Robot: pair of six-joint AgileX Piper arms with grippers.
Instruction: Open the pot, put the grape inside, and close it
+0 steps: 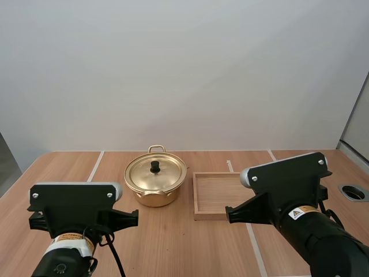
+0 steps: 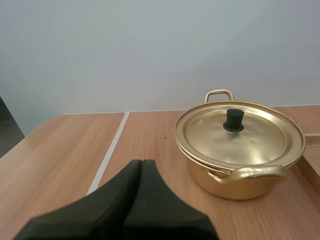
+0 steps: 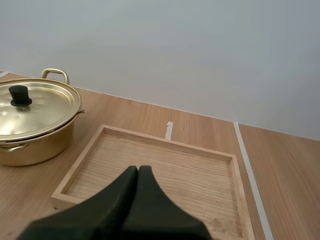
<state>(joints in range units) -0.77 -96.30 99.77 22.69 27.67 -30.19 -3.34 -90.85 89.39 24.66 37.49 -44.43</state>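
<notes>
A golden pot [image 1: 155,196] stands at the middle of the wooden table, its lid [image 1: 164,173] on, with a black knob [image 1: 155,167] on top. In the left wrist view the pot [image 2: 235,187] sits ahead of my left gripper [image 2: 141,162], whose fingers lie together as one dark wedge, well short of it. My right gripper [image 3: 138,168] is likewise shut on nothing and hovers over the near edge of a wooden tray [image 3: 165,141], with the lidded pot [image 3: 35,145] beside the tray. Both arms sit low at the table's near side in the high view.
The shallow wooden tray [image 1: 196,199] lies just right of the pot. White tape lines [image 1: 95,166] run across the table. A round dark opening [image 1: 353,192] sits in the tabletop at the far right edge.
</notes>
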